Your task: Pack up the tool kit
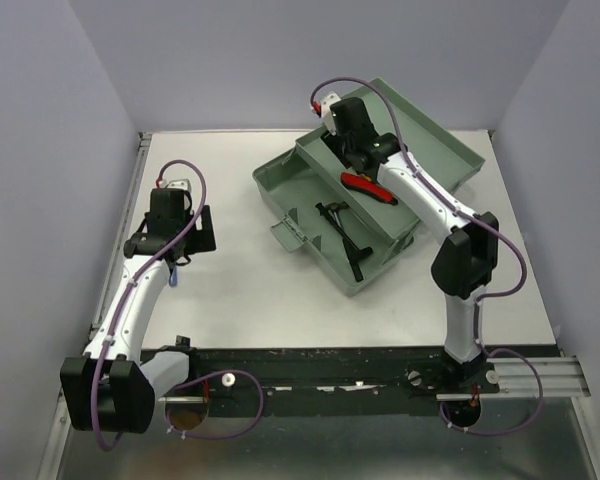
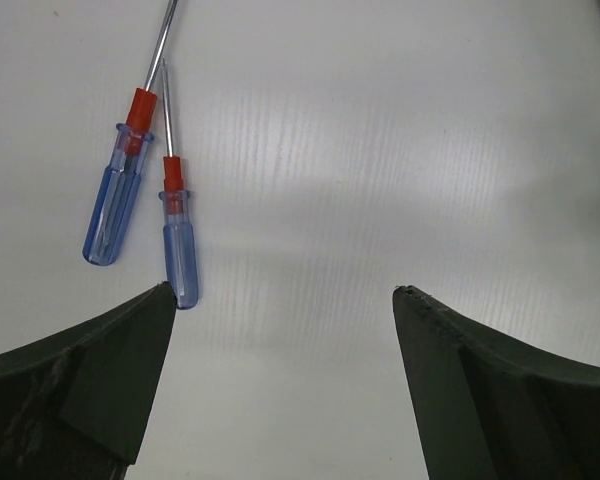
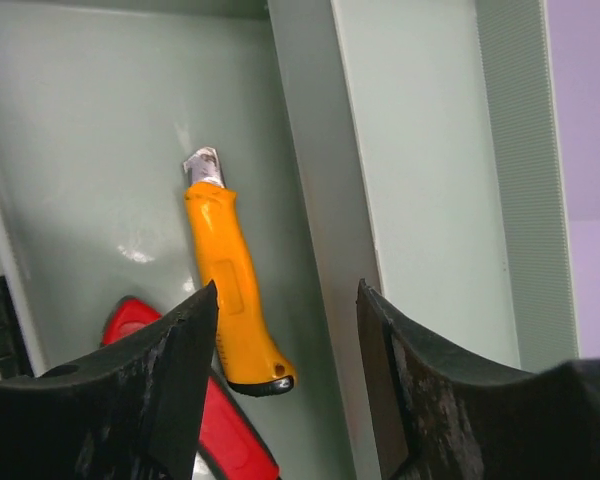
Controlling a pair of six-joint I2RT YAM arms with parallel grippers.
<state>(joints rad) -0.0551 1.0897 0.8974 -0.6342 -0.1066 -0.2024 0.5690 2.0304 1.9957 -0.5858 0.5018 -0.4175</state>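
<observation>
Tool kit (image 1: 285, 190) lies open under the parted right jaws.

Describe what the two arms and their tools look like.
The left arm and right arm have white links, black joints and purple cables, with red fittings at the wrists. The left tool and right tool each carry two dark wedge-shaped fingers.

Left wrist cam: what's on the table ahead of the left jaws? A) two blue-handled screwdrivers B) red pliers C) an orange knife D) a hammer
A: a larger screwdriver and a smaller screwdriver, both with blue handles and red collars, lie side by side on the white table.
</observation>
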